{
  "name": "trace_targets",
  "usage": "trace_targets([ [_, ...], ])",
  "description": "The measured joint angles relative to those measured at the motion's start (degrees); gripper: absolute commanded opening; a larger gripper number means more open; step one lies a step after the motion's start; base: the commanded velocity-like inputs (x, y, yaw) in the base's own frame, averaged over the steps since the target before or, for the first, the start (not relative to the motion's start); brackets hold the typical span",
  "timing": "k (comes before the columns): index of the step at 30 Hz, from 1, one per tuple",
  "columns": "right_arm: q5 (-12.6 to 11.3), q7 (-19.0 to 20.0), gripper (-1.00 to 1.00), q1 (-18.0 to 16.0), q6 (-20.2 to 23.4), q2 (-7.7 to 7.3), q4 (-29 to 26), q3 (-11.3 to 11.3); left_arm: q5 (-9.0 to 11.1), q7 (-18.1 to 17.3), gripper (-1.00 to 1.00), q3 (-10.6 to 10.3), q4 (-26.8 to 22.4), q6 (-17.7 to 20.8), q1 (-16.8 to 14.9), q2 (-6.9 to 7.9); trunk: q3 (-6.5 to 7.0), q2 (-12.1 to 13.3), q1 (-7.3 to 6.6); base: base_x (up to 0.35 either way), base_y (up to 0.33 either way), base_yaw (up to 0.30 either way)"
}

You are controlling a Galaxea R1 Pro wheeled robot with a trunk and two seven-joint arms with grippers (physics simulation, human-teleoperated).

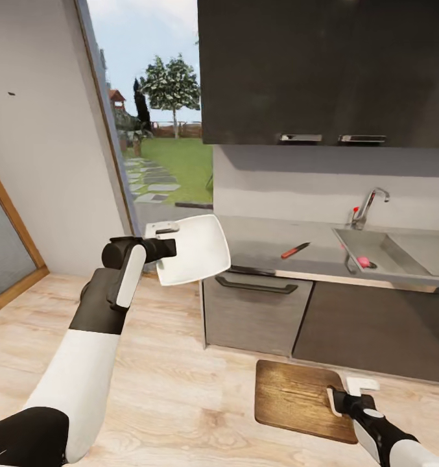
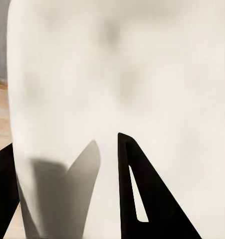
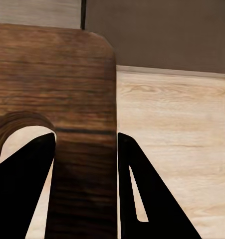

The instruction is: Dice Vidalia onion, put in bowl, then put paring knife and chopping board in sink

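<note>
While the left gripper (image 1: pixel 169 248) pinched the glossy, likely slippery bowl (image 1: pixel 196 250) by its rim, the right gripper (image 1: pixel 339 401) clamped the stiff chopping board (image 1: pixel 294 399) beside its handle slot.

Bright daylight from the window (image 1: pixel 161 136), soft shadows, blurred wrist close-ups

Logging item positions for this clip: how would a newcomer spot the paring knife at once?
Start at the grey countertop under the dark wall cabinets, then look just left of the steel sink. The paring knife lies flat there, alone: slim, with a red handle and dark blade, unlike the round pink Vidalia onion in the basin.
</note>
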Motion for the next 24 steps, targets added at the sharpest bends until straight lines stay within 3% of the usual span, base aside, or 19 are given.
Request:
trace_targets([
  [14,-0.1,0.9,-1.0,0.4,-7.7,0.1,5.7,0.1,-0.2,-0.1,-1.0,0.3,4.4,-0.2,0.0,1.09,0.0,0.0,0.0,0.289,-0.153,0.0],
  [21,-0.1,0.9,-1.0,0.6,-8.2,0.32,6.4,0.2,-0.3,-0.1,-1.0,0.3,4.5,-0.2,0.0,1.82,0.0,0.0,0.0,0.315,-0.027,0.0],
  [24,-0.1,0.9,-1.0,0.9,-10.9,0.47,6.6,0.1,-0.2,-0.1,-1.0,0.3,4.5,-0.2,0.0,2.06,0.0,0.0,0.0,0.32,-0.002,0.0],
])
